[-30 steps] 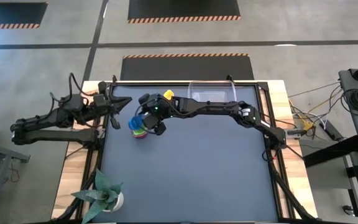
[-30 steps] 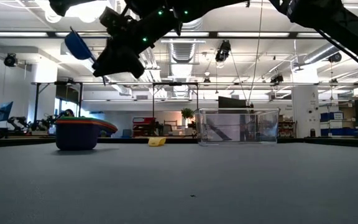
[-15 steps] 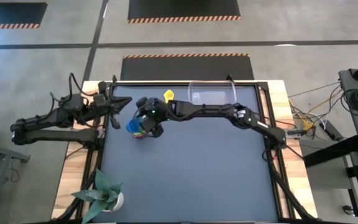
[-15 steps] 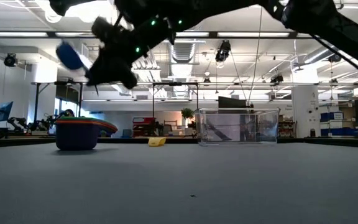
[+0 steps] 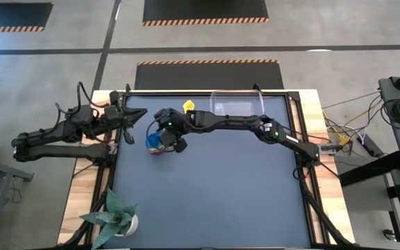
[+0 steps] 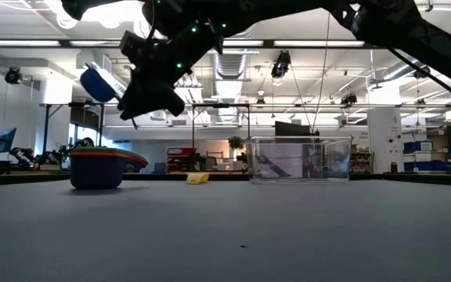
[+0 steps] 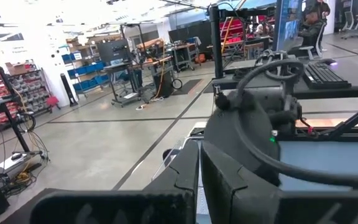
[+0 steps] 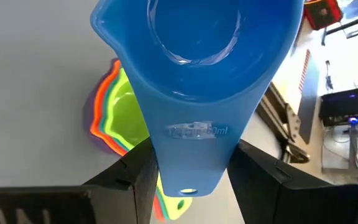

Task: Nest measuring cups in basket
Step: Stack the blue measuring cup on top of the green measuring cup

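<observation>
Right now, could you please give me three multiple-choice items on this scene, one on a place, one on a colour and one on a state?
1. Where is the yellow cup?
A. inside the basket
B. on the mat beside the basket
C. in the stack

2. What colour is the cup the right gripper holds?
A. blue
B. red
C. yellow

3. What is in the basket?
A. the whole stack
B. one cup
C. no cups

Answers:
1. B, since the high view shows it alone on the mat, just left of the basket.
2. A, since the right wrist view shows the blue cup with its handle between the fingers, above the stack.
3. C, since the low view shows no cup through the clear walls.
</observation>
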Robot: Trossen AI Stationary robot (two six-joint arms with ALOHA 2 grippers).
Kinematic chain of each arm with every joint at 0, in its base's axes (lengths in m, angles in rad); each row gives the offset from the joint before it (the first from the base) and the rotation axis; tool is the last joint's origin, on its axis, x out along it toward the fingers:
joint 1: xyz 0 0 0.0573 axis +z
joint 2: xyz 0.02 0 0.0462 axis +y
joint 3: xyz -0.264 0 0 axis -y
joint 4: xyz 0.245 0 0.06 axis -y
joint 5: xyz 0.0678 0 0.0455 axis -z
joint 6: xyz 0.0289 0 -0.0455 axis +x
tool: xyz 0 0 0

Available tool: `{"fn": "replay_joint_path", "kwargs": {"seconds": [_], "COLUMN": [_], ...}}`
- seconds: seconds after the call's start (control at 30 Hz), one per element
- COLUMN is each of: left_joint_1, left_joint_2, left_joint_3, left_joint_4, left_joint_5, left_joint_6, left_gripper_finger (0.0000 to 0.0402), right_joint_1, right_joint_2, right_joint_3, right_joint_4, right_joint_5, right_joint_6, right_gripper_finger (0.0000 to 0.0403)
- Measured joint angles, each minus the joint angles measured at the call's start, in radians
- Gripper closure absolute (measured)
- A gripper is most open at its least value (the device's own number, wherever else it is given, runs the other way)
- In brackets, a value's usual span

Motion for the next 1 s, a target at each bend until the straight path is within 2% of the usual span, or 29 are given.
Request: {"fn": "replay_joint_path", "kwargs": {"seconds": [0.27, 1.0], "left_joint_1": [0.0, 0.0], "left_joint_2": [-0.002, -0.006], "left_joint_3": [0.0, 0.0], "left_joint_4": [-0.002, -0.006], "left_joint_5": [0.0, 0.0], "left_joint_6": [0.0, 0.003], "left_gripper_finger": [0.0402, 0.0402], "right_joint_1": [-0.02, -0.031], "right_joint_2": [0.024, 0.025], "right_joint_3": [-0.011, -0.074], "right_joint_4": [-0.04, 0.015], "right_joint_5": [0.006, 0.0], "right_joint_6": [-0.007, 0.015], "right_gripper_finger": [0.0237, 0.0229]}}
